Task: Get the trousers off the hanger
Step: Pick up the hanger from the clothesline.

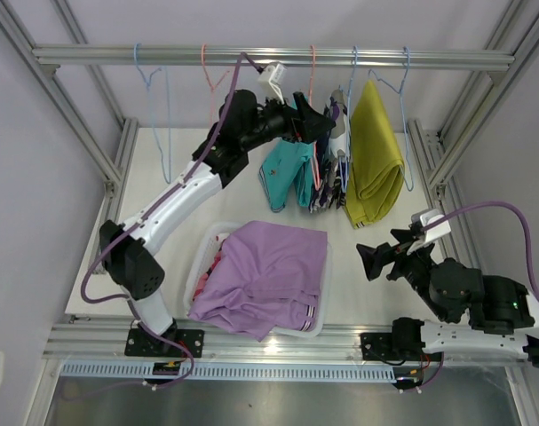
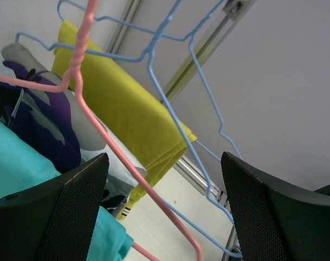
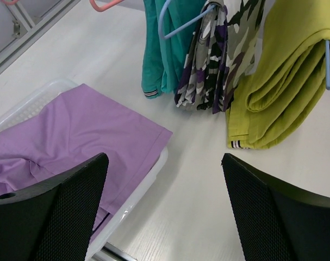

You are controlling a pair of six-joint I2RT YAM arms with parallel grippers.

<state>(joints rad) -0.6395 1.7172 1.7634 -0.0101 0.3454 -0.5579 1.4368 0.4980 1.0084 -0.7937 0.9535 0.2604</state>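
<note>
Teal trousers (image 1: 287, 173) look soft, light, floppy; pinch the draped fold under the pink hanger (image 1: 313, 67). Left jaws gape beside them, right jaws gape too.

A rail (image 1: 269, 58) runs above the far edge of the table (image 1: 367, 293). Three pairs of trousers hang from it right of centre, close side by side: the left pair (image 1: 282, 173), the middle pair (image 1: 331, 182) and the right pair (image 1: 376, 155). A basket (image 1: 205, 248) sits by the near edge, left of centre. The top pair (image 1: 269, 275) lies in it, over the lower pair (image 1: 214, 264). The left gripper (image 1: 327, 124) is at the left pair; the right gripper (image 1: 373, 257) is near the near-right corner.
</note>
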